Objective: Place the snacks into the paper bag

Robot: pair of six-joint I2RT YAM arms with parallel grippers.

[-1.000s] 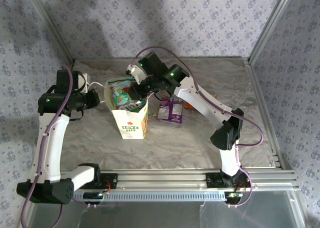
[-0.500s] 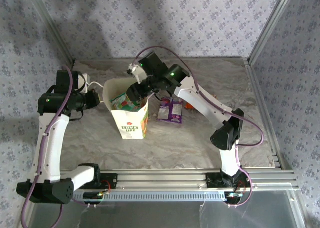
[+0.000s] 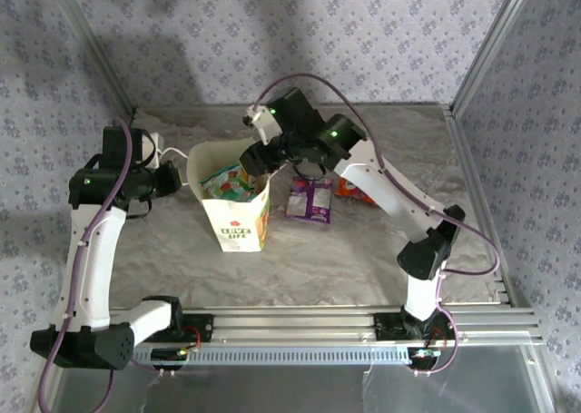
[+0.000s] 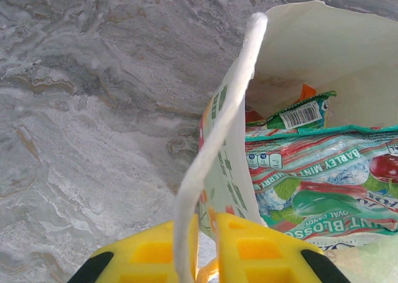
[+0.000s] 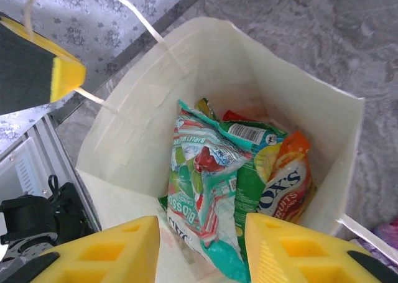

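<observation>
white paper bag (image 3: pixel 238 224) stands upright on the grey crumpled table (image 3: pixel 363 259), left of centre, its mouth open. the left gripper (image 4: pixel 202 239) is at the bag's left side, its yellow fingers pinched tight on the white cord handle (image 4: pixel 211 146), which runs up between them to the bag's rim. the right gripper (image 5: pixel 202 245) hovers over the bag's mouth with its fingers parted and nothing between them. inside the bag lie a teal-green packet (image 5: pixel 202 171) on top, a bright green packet (image 5: pixel 252 171) under it to the right, and an orange packet (image 5: pixel 289 171) against the right wall. on the table just right of the bag lies a purple packet (image 3: pixel 310 198), and just right of that a second orange packet (image 3: pixel 350 188), partly under the right arm.
</observation>
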